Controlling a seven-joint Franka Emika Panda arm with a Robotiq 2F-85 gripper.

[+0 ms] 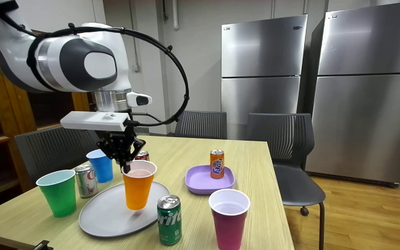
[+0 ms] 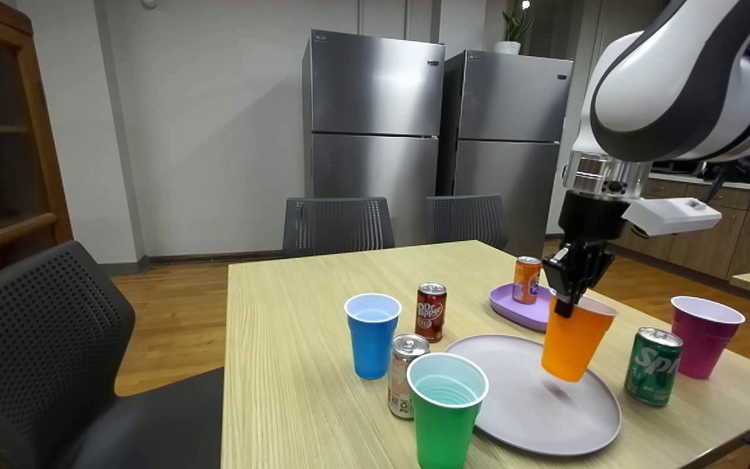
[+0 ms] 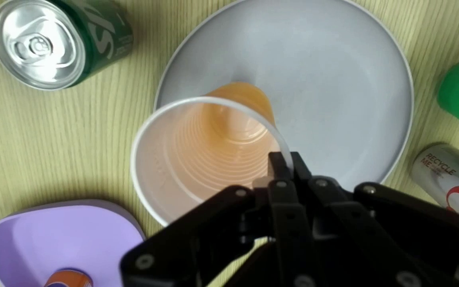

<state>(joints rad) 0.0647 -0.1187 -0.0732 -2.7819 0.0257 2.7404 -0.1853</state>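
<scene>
1. A pale wood-grain table [image 2: 297,312] filled the foreground of both exterior views, with dark grey chairs [image 1: 280,132], their backs perforated, placed around its edges.
2. Behind it, two stainless-steel refrigerators [image 1: 262,100] stood side by side near a light wall [image 2: 219,163]; a potted plant [image 2: 508,47] showed at the top of one of them.
3. A brown wooden cabinet [image 2: 10,130] stood off to one side, and the floor [image 1: 359,198] was of honey-coloured boards.
4. On the table, a Sprite can [image 1: 169,222] stood near a magenta cup [image 1: 230,222], while a Fanta can [image 1: 217,166] stood upright in a shallow purple dish [image 1: 198,175].
5. A green cup [image 2: 443,417], a silver soda can [image 2: 400,384], a blue cup [image 2: 372,335] and a Dr Pepper can [image 2: 430,316] were grouped along the side of a round grey plate [image 1: 106,211] away from the Sprite can.
6. The gripper [image 3: 289,167] was pinching the rim of an orange cup [image 1: 139,191], one fingertip inside its wall and the other outside.
7. The orange cup hung below the fingertips, tilted, mouth upward, its base just above the grey plate, with a faint shadow beneath.
8. In the wrist view, it lay mostly left of the fingertips, its ribbed, paler interior in sight.
</scene>
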